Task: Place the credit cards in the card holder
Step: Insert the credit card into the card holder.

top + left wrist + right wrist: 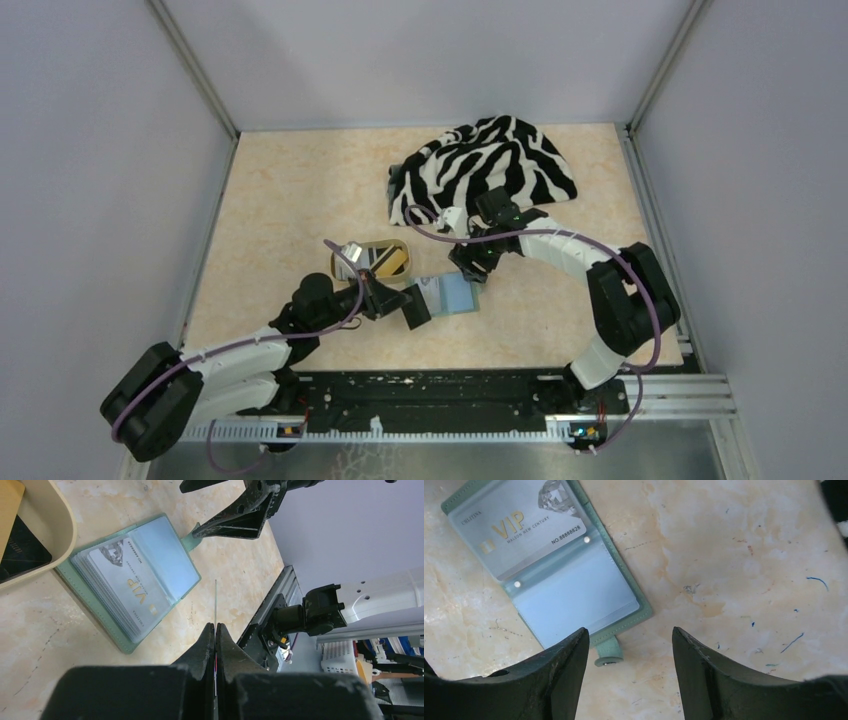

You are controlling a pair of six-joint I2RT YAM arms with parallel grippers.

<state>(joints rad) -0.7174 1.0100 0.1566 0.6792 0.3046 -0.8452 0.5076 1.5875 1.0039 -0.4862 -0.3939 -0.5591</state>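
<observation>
Card holder (pixel 554 565) lies open flat on worktop (pixel 734 555), just beside tan tray (pixel 60 525). Sage-green cover, clear sleeves, silver VIP card (pixel 519 525) in one. Left gripper (pixel 215 627) jaws pinch what is probably a thin card (pixel 215 600), seen edge-on. Right gripper (pixel 630 635) jaws spread.

Tally: one open sage-green card holder (pixel 574 600); more than four cards seen, among them one silver VIP card (pixel 519 525) in its pocket, one edge-on card (pixel 215 605), one yellow-orange card (pixel 9 505) and one dark card (pixel 22 550); one tan oval tray (pixel 57 520); one zebra-striped cloth (pixel 490 165).
</observation>
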